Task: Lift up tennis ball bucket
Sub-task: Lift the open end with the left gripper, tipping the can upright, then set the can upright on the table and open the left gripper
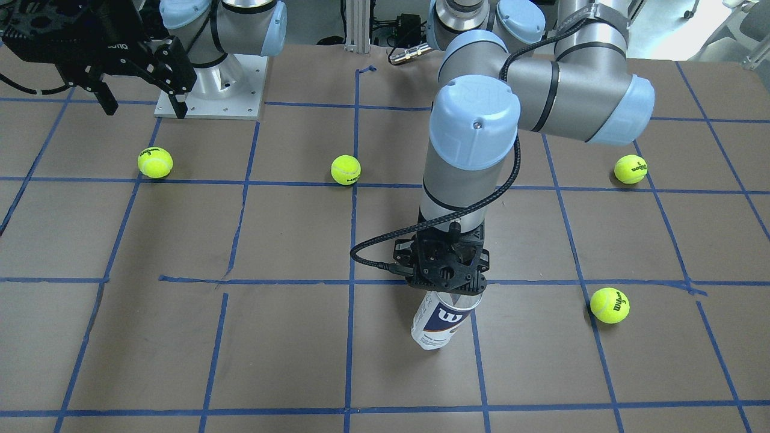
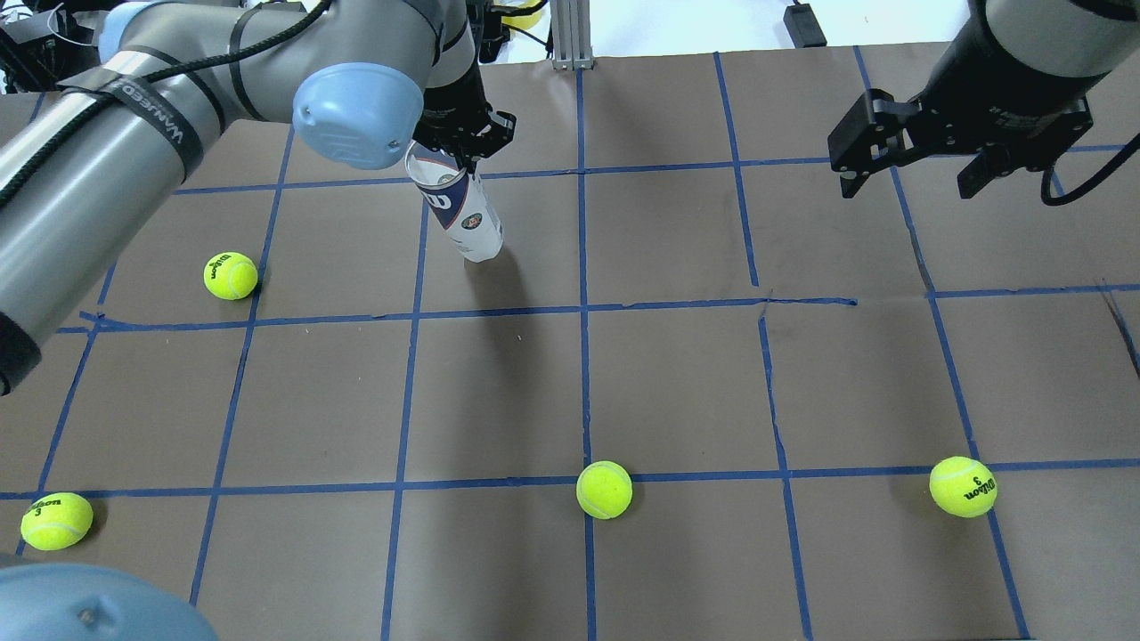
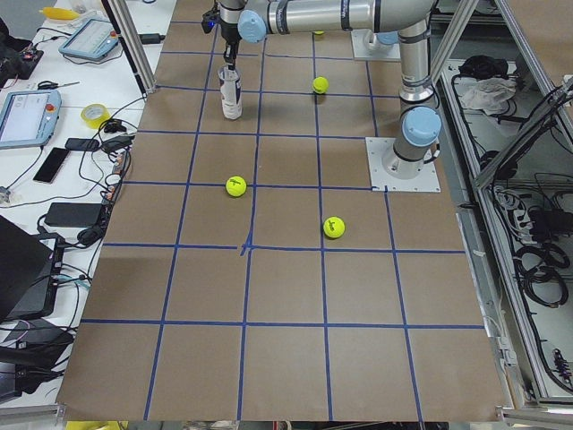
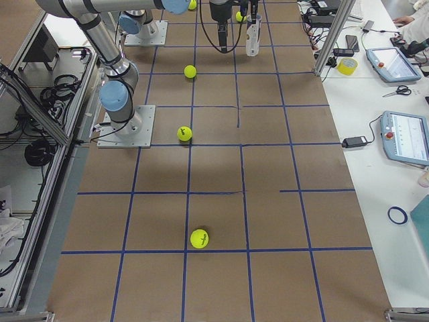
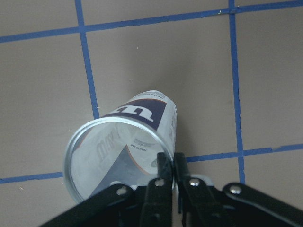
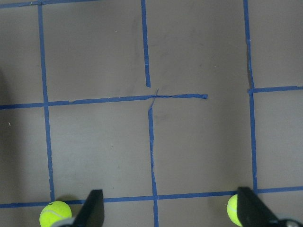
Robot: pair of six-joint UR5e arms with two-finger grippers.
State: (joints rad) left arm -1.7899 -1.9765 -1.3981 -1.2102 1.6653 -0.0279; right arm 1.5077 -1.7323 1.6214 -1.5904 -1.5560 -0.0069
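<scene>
The tennis ball bucket (image 1: 441,323) is a clear can with a white label and a navy "W" band, open at the top and empty. It is upright at the far middle of the table in the overhead view (image 2: 465,215). My left gripper (image 1: 448,284) comes down from above and is shut on the can's rim, one finger inside and one outside, as the left wrist view (image 5: 171,163) shows. Whether the can's bottom touches the table I cannot tell. My right gripper (image 2: 913,178) is open and empty, high over the far right.
Several yellow-green tennis balls lie apart on the brown, blue-taped table (image 2: 677,383): one near the can (image 2: 231,275), one front left (image 2: 56,521), one front middle (image 2: 604,490), one front right (image 2: 963,486). The right arm's base plate (image 1: 210,96) stands at the robot's side.
</scene>
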